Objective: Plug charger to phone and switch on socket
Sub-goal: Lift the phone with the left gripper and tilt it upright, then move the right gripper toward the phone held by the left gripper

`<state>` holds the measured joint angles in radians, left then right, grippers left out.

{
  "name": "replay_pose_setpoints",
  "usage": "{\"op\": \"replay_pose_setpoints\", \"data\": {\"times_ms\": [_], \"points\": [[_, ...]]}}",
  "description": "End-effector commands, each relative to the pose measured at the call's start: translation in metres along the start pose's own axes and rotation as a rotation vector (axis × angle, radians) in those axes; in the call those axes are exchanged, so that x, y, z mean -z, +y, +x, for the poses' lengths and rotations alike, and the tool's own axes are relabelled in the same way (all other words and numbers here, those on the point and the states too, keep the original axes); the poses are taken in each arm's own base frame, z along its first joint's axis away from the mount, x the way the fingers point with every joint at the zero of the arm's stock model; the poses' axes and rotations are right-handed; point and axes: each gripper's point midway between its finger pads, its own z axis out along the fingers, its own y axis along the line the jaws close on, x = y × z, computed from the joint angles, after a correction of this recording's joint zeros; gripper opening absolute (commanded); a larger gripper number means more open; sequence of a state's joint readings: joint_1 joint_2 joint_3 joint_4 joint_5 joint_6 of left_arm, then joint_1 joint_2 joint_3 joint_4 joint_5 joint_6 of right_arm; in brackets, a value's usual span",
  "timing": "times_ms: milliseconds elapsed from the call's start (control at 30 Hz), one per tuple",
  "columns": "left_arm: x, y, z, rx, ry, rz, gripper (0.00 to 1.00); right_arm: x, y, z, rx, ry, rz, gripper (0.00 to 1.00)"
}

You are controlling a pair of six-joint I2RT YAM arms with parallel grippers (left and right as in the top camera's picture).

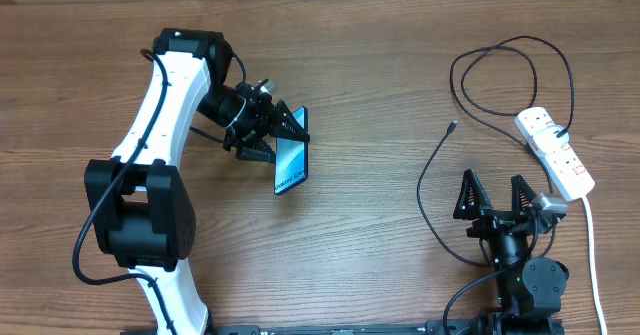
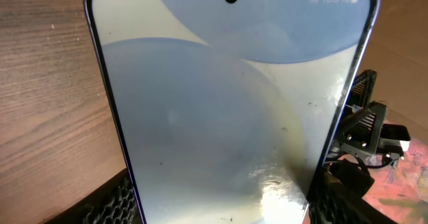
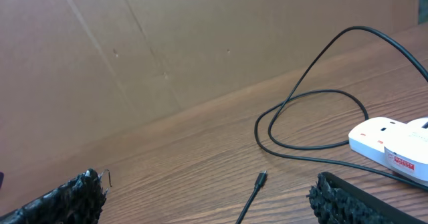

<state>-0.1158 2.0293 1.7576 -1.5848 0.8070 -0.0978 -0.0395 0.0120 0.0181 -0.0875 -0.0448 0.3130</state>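
Well apart, left fingers gripping phone edges, right fingers wide beside charger

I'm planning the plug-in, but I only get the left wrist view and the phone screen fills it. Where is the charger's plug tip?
Observer: The plug tip lies free on the table, left of the socket.
Operator: Is the right gripper on it?
Observer: No. The right gripper is open and empty, on the near side of the tip.
Operator: Where is my phone relative to it?
Observer: The phone, in the left gripper, is well to the left of the tip, with bare table between.
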Motion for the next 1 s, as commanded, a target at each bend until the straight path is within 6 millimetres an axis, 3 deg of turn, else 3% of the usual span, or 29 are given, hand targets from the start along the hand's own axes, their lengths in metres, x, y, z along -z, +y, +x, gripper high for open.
{"op": "replay_pose_setpoints", "data": {"times_ms": [0,500,667,800,967], "points": [[0.006,-0.008,-0.007,-0.034,-0.031,0.02,0.38,0.0,-0.002,0.001,0.007,-0.007,0.007,1.0],[0.014,0.04,-0.034,0.087,-0.159,-0.258,0.38,0.0,-0.002,0.001,0.007,-0.007,0.007,1.0],[0.016,0.044,-0.041,0.11,-0.193,-0.286,0.39,0.0,0.001,0.002,-0.008,-0.001,-0.012,1.0],[0.017,0.042,-0.048,0.129,-0.226,-0.276,0.4,0.001,0.02,0.007,-0.164,0.044,-0.119,1.0],[0.018,0.04,-0.056,0.171,-0.263,-0.257,0.39,0.016,0.07,0.023,-0.356,0.213,-0.39,1.0]]}}
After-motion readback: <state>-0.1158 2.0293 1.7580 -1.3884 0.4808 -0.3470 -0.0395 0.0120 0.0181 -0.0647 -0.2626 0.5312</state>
